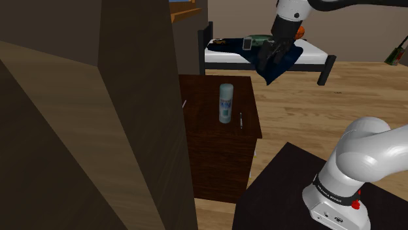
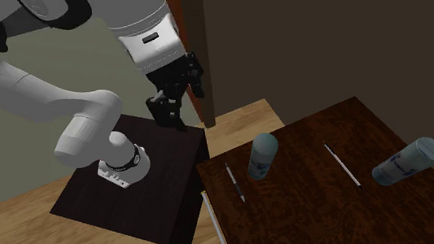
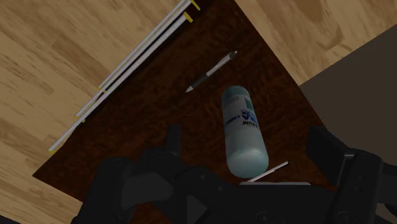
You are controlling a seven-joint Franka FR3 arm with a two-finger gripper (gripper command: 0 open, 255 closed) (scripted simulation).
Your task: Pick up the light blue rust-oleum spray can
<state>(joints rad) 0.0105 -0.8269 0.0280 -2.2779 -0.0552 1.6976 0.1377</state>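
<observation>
A pale blue spray can [image 1: 226, 103] with a white cap stands upright on a dark wooden table [image 1: 209, 144]. In the second exterior view the same can [image 2: 262, 155] stands near the table's edge towards the stand. My black gripper [image 1: 269, 62] hangs high above the table, with the can below it. Seen from the second exterior view, the gripper [image 2: 174, 105] is up and to the left of the can. The wrist view looks down on the can [image 3: 243, 130], with the gripper [image 3: 248, 143] open and its fingers [image 3: 172, 140] wide apart, holding nothing.
A second pale can [image 2: 408, 161] stands upright at the table's other end. A dark pen [image 2: 234, 182] and a thin white stick [image 2: 342, 165] flank the first can. A tall brown cabinet [image 1: 98, 117] borders the table. White handles run along the table's drawer front. The dark stand [image 2: 132, 191] is close by.
</observation>
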